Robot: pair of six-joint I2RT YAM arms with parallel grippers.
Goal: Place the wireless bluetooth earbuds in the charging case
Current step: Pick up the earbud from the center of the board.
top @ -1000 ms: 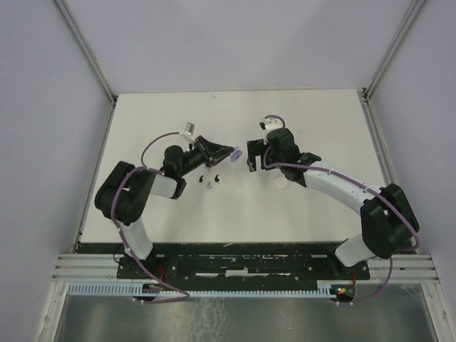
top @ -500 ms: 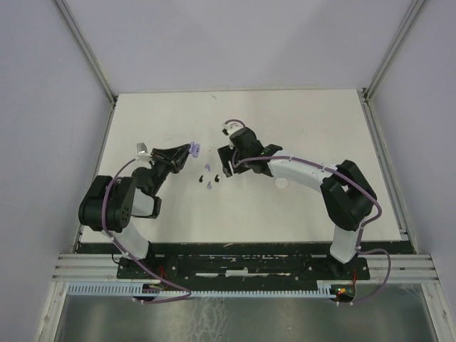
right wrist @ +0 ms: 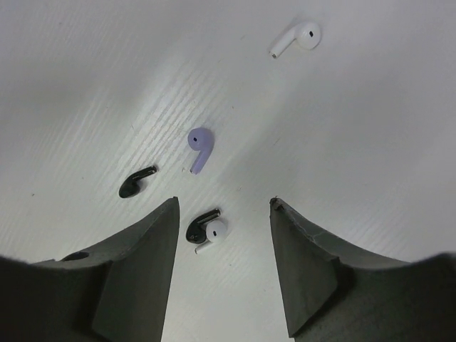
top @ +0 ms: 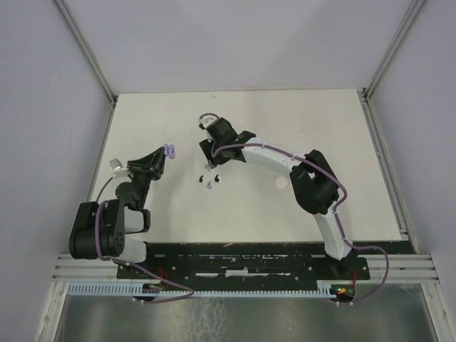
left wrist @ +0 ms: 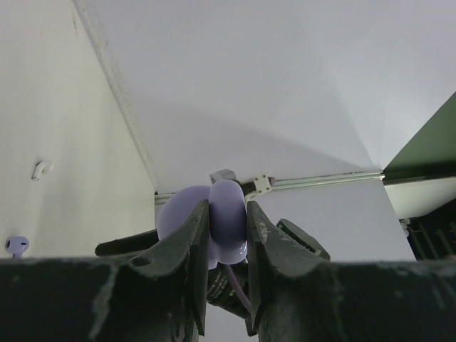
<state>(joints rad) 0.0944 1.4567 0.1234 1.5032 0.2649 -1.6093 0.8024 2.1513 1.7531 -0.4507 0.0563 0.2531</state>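
From above, the left gripper clamps the lilac charging case, well apart from the earbuds lying on the table near the right gripper. Left wrist: fingers squeeze the case. Right wrist: jaws partly spread, empty, two earbuds showing between them.

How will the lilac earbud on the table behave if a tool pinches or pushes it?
The lilac earbud looks tiny and smooth, so it may slip out of the right tool. Its round head and short stem suggest it would spin or skid, not roll far.
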